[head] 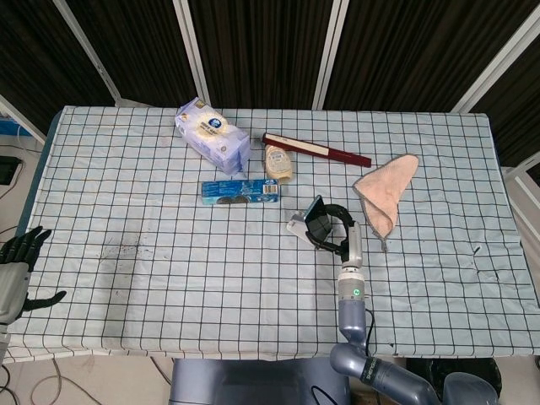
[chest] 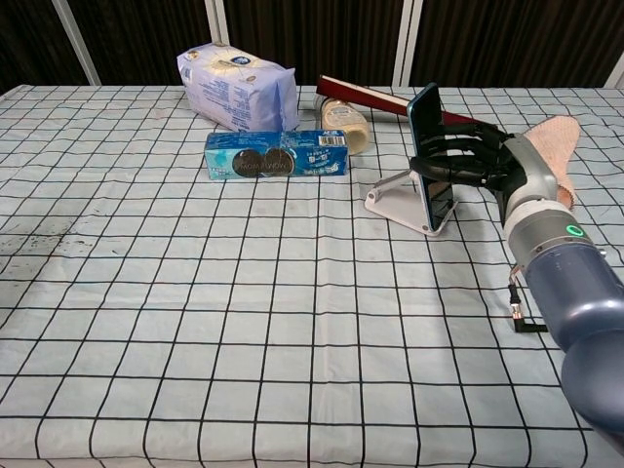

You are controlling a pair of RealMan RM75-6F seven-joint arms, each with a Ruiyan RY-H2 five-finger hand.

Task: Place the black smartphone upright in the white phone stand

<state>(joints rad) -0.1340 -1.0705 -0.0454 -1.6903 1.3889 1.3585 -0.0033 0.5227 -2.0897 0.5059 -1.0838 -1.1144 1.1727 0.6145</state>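
Observation:
The black smartphone (chest: pixel 427 146) stands on edge, its lower end in the white phone stand (chest: pixel 402 203) and its top leaning left toward the stand's back. My right hand (chest: pixel 478 161) grips it from the right, fingers wrapped around its body. From the head view the smartphone (head: pixel 315 217) shows as a dark slab over the white stand (head: pixel 297 224), with the right hand (head: pixel 335 229) just right of it. My left hand (head: pixel 17 268) hangs off the table's left edge, fingers spread, holding nothing.
Behind the stand lie a blue cookie box (chest: pixel 277 154), a white-blue tissue pack (chest: pixel 237 86), a small beige bottle (chest: pixel 345 122) and a dark red fan (chest: pixel 370 97). A pink cloth (head: pixel 385 191) lies to the right. A dark smudge (head: pixel 126 249) marks the tablecloth at left.

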